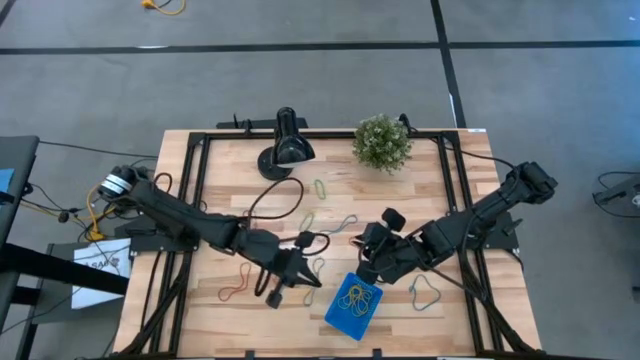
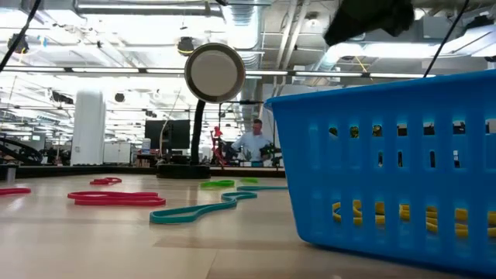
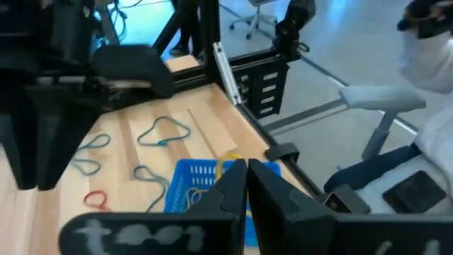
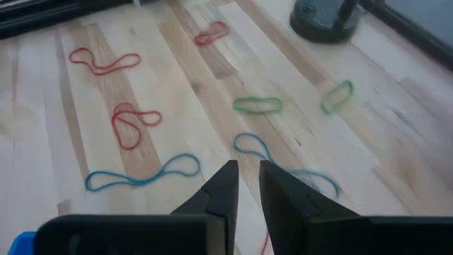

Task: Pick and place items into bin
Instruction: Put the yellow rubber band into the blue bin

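Observation:
The blue bin stands near the table's front edge with yellow rubber bands lying in it; the low view shows its slotted wall close up. Other bands lie flat on the wood: red, blue, green. My left gripper hangs shut above the table, just left of the bin, pointing toward it. A bit of yellow shows at its fingertips; whether that is a held band or one in the bin, I cannot tell. My right gripper hovers above the bin's far side, a narrow gap between its fingertips.
A black lamp and a small green plant stand at the table's far edge. Black cables loop over the middle. More bands lie at the front left and right of the bin. A person is seen beyond the table.

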Tool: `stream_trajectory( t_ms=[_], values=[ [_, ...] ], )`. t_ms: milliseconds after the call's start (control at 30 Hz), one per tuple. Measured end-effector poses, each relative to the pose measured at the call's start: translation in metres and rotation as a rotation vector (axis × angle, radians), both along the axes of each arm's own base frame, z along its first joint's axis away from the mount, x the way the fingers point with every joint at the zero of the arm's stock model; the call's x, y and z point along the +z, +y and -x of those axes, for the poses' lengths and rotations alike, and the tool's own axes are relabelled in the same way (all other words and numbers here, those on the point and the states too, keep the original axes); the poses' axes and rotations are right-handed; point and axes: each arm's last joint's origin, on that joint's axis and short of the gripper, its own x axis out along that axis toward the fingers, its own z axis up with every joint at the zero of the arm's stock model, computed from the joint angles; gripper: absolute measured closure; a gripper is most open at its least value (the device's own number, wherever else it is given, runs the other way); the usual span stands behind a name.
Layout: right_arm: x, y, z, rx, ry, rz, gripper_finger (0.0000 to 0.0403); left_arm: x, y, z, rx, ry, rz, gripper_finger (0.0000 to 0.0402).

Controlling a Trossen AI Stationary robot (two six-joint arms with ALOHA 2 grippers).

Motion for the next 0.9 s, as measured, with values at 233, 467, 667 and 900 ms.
stream_trajectory(
  t_ms=[233, 467, 667, 900],
  values=[
    [-0.018, -0.008, 0.022, -0.23, 0.116, -0.064, 0.0349, -0.022, -0.009, -0.023, -0.009, -0.069, -0.007, 0.0401],
    [-0.043, -0.007, 0.037, -0.292, 0.145, -0.076, 0.0349, -0.048, -0.016, -0.039, -0.006, -0.068, -0.002, 0.0401],
    [-0.056, -0.005, 0.043, -0.309, 0.142, -0.091, 0.0349, -0.067, -0.019, -0.049, -0.002, -0.064, 0.012, 0.0401],
    [-0.056, -0.004, 0.043, -0.3, 0.137, -0.093, 0.0349, -0.043, -0.017, -0.051, -0.011, -0.176, -0.001, 0.0401]
  ],
)
